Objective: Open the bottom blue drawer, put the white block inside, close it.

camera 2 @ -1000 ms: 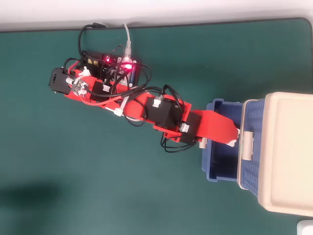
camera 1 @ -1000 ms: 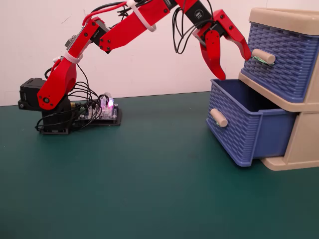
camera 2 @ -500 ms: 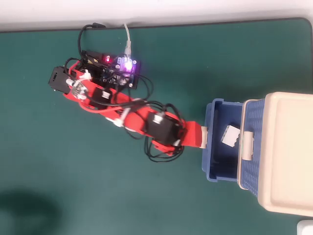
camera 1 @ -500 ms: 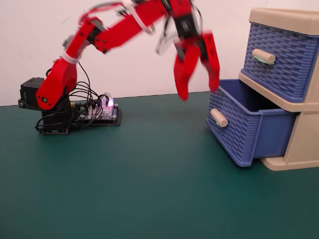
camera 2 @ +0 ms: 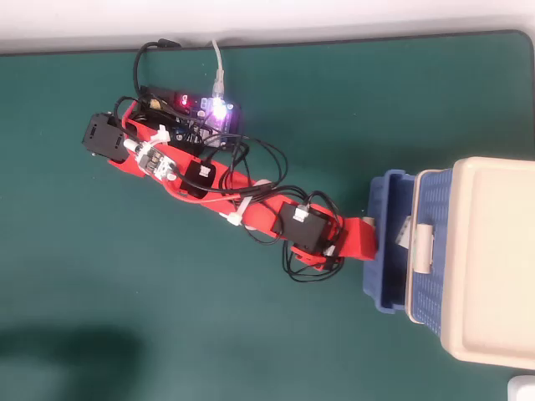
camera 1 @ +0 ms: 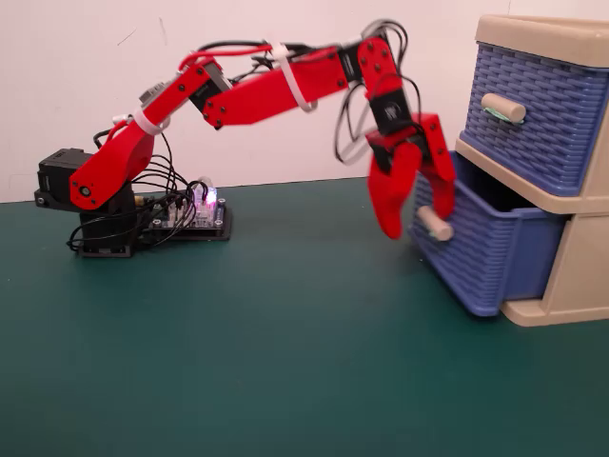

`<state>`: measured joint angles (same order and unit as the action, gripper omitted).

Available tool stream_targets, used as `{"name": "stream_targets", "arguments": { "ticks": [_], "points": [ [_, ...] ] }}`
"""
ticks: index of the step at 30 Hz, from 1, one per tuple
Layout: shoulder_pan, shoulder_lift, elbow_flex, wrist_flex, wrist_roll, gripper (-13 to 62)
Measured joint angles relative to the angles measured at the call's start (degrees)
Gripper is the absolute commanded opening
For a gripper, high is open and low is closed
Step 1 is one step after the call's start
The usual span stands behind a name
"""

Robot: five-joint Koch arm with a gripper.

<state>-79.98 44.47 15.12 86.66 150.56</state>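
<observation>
Block (camera 2: 404, 233) lies inside the bottom drawer (camera 1: 495, 262), a white sliver showing in the overhead view just under the upper drawer's (camera 1: 542, 105) front. That bottom drawer stands partly out of the frame (camera 2: 493, 259). Gripper (camera 1: 416, 221), jaws spread and holding nothing, straddles the handle (camera 1: 435, 225) at the drawer's 9 o'clock in the fixed view. To close well, push squarely on the front toward 3 o'clock, level, so it doesn't skew or shove the frame.

The red gripper (camera 2: 368, 238) touches the bottom blue drawer (camera 2: 386, 284) at nine o'clock; the white block (camera 2: 404, 232) shows inside.
</observation>
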Motion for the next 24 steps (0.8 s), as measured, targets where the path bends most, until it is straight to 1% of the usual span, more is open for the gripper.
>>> {"name": "stream_targets", "arguments": {
  "ticks": [5, 10, 12, 16, 17, 20, 21, 22, 24],
  "points": [
    [-2.81, -4.04, 0.09, -16.61, 0.53, 33.6],
    [-2.81, -3.69, 0.18, -16.61, 0.53, 33.8],
    [-2.81, 0.00, 0.18, -13.71, 0.53, 33.8],
    [-1.67, 15.21, 0.44, 5.45, 0.35, 33.8],
    [0.35, 22.68, 0.44, 13.45, 0.44, 33.8],
    [6.42, 35.68, 1.41, 22.76, 0.26, 33.8],
    [9.58, 41.57, 5.45, 24.70, 0.26, 33.8],
    [11.34, 45.00, 7.82, 24.96, 0.18, 33.8],
    [16.35, 51.59, 17.40, 24.96, -1.32, 33.7]
  ]
}}
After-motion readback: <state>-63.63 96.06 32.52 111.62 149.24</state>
